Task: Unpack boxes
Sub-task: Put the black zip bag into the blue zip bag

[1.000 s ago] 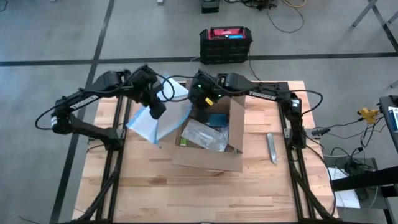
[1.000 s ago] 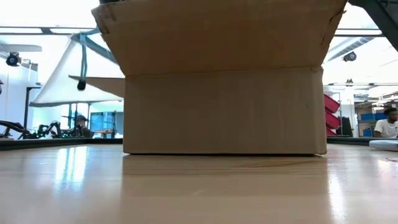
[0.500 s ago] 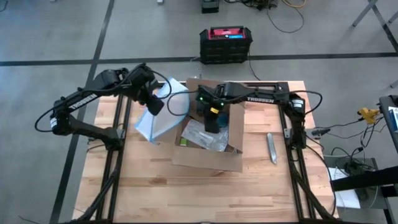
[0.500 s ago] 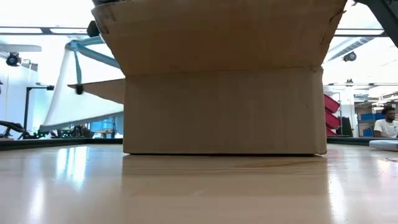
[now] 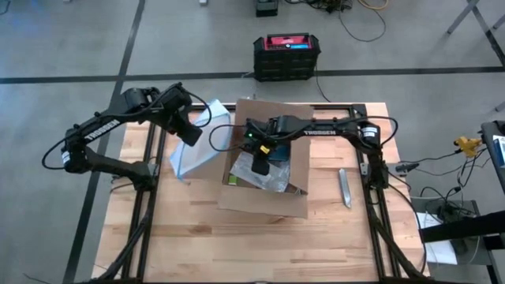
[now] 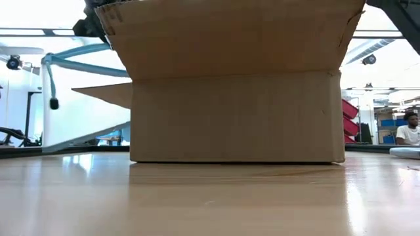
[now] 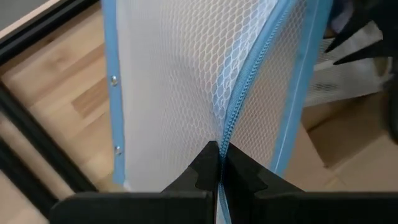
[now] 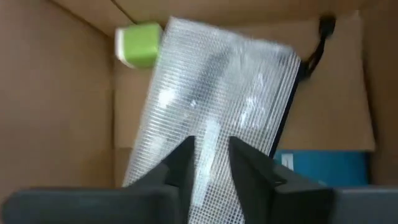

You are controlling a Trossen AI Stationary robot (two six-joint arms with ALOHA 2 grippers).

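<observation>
The brown cardboard box (image 5: 268, 177) stands open in the middle of the table, its flaps spread, and fills the low view (image 6: 236, 98). Inside lie a clear mesh pouch with a black edge (image 8: 217, 106), a green thing (image 8: 138, 45) and a blue thing (image 8: 323, 168). My right gripper (image 5: 259, 167) is down inside the box, open, its fingers (image 8: 180, 165) just over the pouch. My left gripper (image 5: 192, 134) is left of the box, shut on a white mesh bag with blue edges (image 5: 193, 154). My left gripper pinches the bag at its blue zipper line (image 7: 229, 124) between the two fingertips. The fingers slant down from above. The bag hangs below them, spread wide (image 6: 79, 98); whether its lower end rests on the table, I cannot tell.
A grey tool (image 5: 345, 187) lies on the table right of the box. A black crate with a red top (image 5: 286, 55) stands on the floor beyond the far edge. Bare wood spans the near half of the table (image 5: 260, 244). A person (image 6: 410, 128) sits in the room behind.
My right gripper has gone down from the box's far rim into the box, over the pouch. My left gripper has shifted a little toward the table's left edge and turned, and the bag has swung leftward with it, away from the box.
</observation>
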